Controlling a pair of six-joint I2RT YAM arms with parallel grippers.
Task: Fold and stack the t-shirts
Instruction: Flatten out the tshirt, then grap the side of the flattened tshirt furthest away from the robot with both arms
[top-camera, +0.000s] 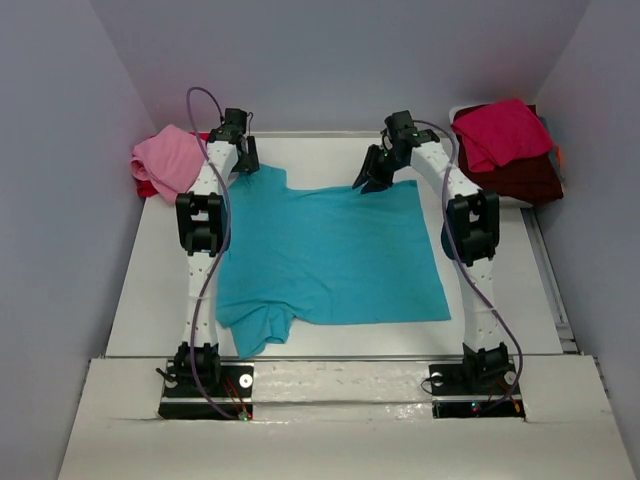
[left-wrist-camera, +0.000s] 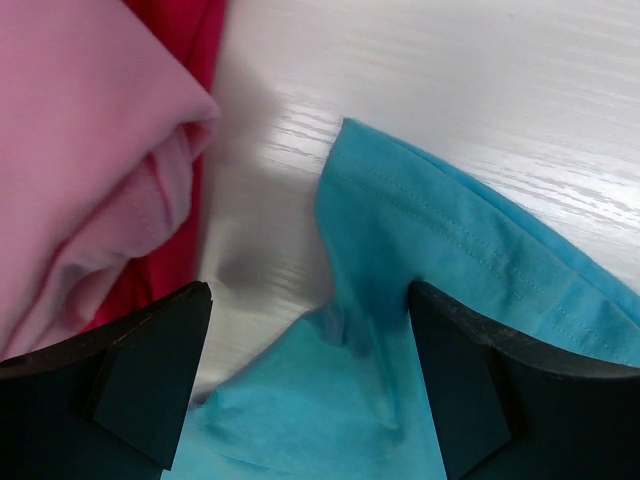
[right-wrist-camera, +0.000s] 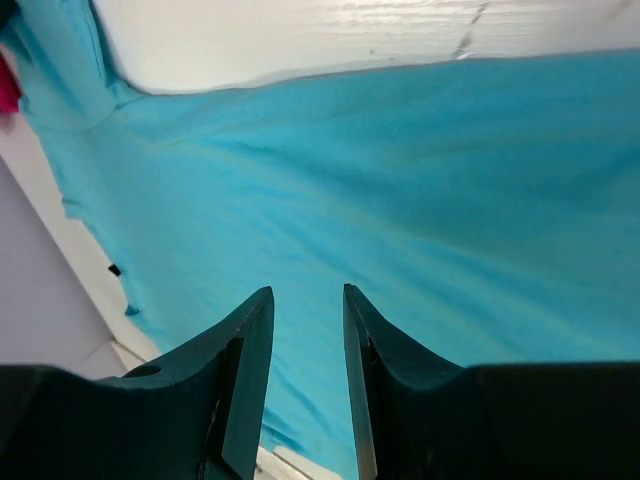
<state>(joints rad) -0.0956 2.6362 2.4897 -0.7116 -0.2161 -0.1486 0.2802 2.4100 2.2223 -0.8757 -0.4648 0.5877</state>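
Left end effector (left-wrist-camera: 305, 330) gapes wide over the turquoise t-shirt (top-camera: 330, 250) sleeve (left-wrist-camera: 420, 210) — right end effector (right-wrist-camera: 308, 310) barely parted, holding nothing.

Probably a robotics lab booth: plain grey walls (top-camera: 350, 60) closing in a white table (top-camera: 320, 160)
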